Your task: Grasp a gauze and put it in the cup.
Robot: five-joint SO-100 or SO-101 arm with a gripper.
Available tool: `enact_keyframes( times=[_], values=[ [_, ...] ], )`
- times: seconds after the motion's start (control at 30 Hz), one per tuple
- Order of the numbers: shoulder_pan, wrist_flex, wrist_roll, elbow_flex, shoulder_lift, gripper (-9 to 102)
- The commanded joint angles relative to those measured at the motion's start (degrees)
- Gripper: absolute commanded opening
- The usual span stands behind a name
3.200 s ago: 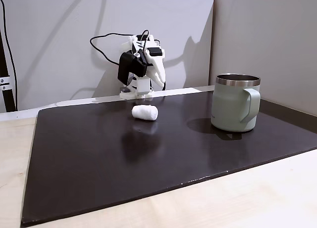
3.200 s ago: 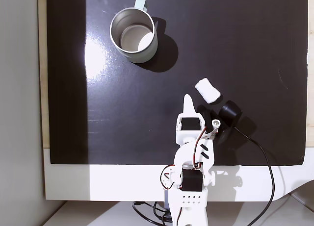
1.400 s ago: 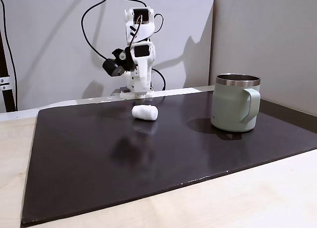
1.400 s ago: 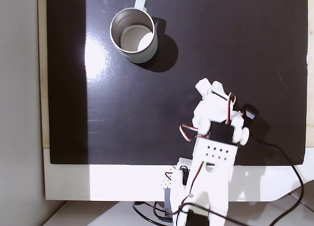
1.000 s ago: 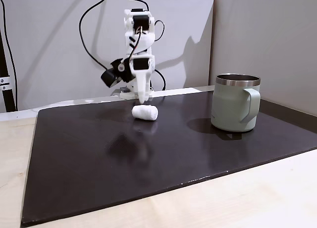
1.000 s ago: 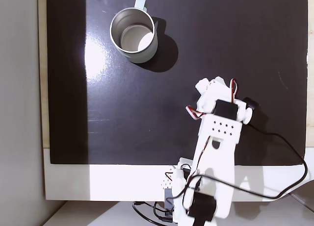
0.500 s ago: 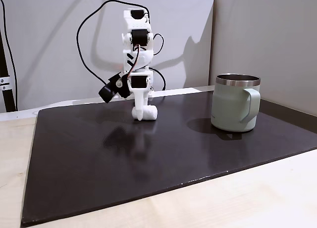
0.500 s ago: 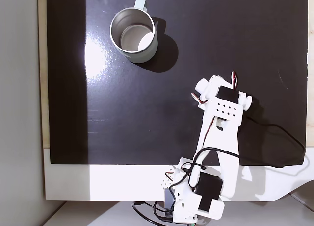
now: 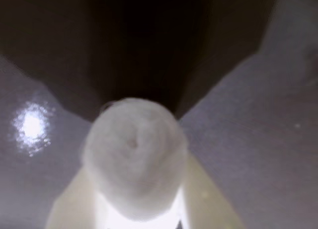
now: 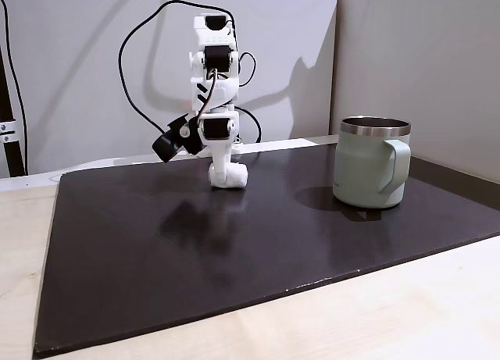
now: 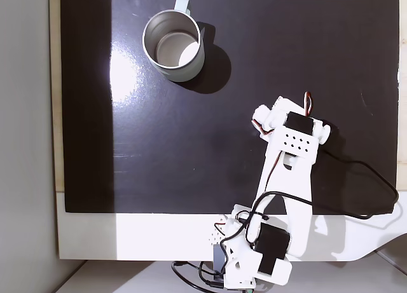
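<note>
Grabbing is done: white plastic tool [image 10: 222, 175] is down around the small white soft gauze roll [image 9: 133, 157], pinching it. Next, lift toward the pale green metal mug [image 10: 372, 162].

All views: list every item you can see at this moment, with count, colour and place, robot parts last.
gauze: one, white, lying on the mat under the lowered gripper; seen end-on in the wrist view.
cup: one, pale green with a steel rim, upright on the mat, apart from the gauze; looks empty from above.
mat: one, dark and glossy, covering most of the table.
table: one, light wood, showing around the mat.
cable: one, black, looping from the arm against the wall.
arm: one, white with black motors, bent down over the gauze.
gripper: one, white, down at the gauze; shut on it.
</note>
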Motion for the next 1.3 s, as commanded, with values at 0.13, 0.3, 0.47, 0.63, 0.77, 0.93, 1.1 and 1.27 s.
enact_keyframes(
  times=[0.13, 0.3, 0.47, 0.63, 0.77, 0.93, 1.1, 1.27],
  values=[
    [-2.29, 8.96, -0.35, -6.86, 13.45, 0],
    [-7.03, 19.25, 0.44, -20.04, 17.40, 0],
    [-13.36, 26.46, 2.72, -35.95, 14.77, 0],
    [-20.30, 32.87, 6.42, -51.94, 7.21, 0],
    [-24.61, 33.22, 7.73, -58.10, 2.64, 0],
    [-28.39, 33.49, 9.58, -67.41, -5.27, 0],
    [-29.71, 33.57, 11.07, -79.37, -15.03, 0],
    [-31.38, 33.05, 11.07, -86.92, -22.85, 0]
  ],
)
